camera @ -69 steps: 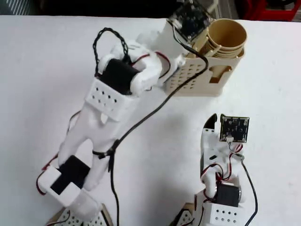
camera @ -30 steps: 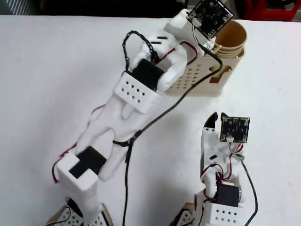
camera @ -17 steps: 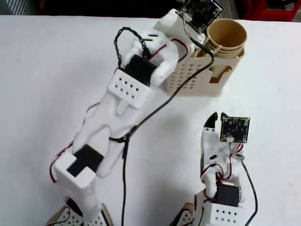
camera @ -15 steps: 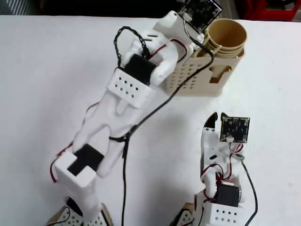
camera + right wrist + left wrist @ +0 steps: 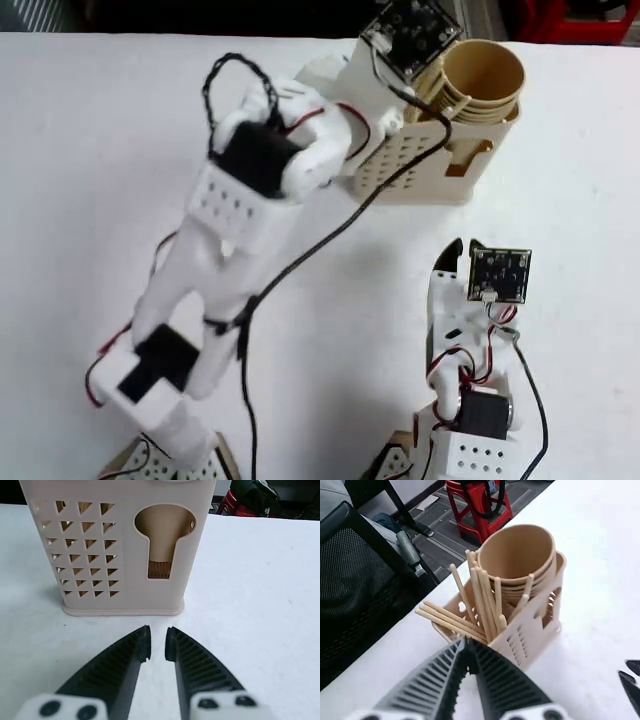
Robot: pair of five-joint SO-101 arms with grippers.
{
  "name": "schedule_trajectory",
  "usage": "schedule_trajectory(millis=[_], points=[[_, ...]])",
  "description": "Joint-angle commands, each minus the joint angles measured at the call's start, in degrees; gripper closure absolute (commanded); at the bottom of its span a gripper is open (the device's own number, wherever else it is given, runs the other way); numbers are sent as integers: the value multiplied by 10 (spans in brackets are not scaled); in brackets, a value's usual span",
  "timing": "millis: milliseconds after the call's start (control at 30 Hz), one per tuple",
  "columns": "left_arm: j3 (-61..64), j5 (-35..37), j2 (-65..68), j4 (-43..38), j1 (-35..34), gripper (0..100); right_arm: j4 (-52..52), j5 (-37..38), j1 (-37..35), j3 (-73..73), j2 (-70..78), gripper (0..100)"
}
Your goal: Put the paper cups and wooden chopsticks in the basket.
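Black-ribbed left tool (image 5: 466, 652) hung close by the basket (image 5: 420, 165) on the white counter (image 5: 80, 150), jaws pressed together, holding nothing. Wooden chopsticks (image 5: 475, 605) leaned in one compartment, paper cups (image 5: 483, 75) stacked in the next. Right tool (image 5: 157, 642), facing the basket's front, was open a crack, empty. Task looked done, prob. only arm retreat left.

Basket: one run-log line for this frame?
paper cups: stacked in basket | chopsticks: in basket | left gripper: shut, empty, near basket | right gripper: slightly open, empty, facing basket
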Motion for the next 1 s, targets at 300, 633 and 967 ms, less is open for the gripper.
schedule_trajectory(millis=[300, 633, 967], points=[[-24, 4, -220, 157, 89, 978, -8, 6, 5, -3, -5, 932], [-24, -1, -354, 227, 87, 978, -7, 6, 5, -3, -5, 932], [47, -1, -485, 258, -29, 978, -7, 6, 4, -2, -5, 932]])
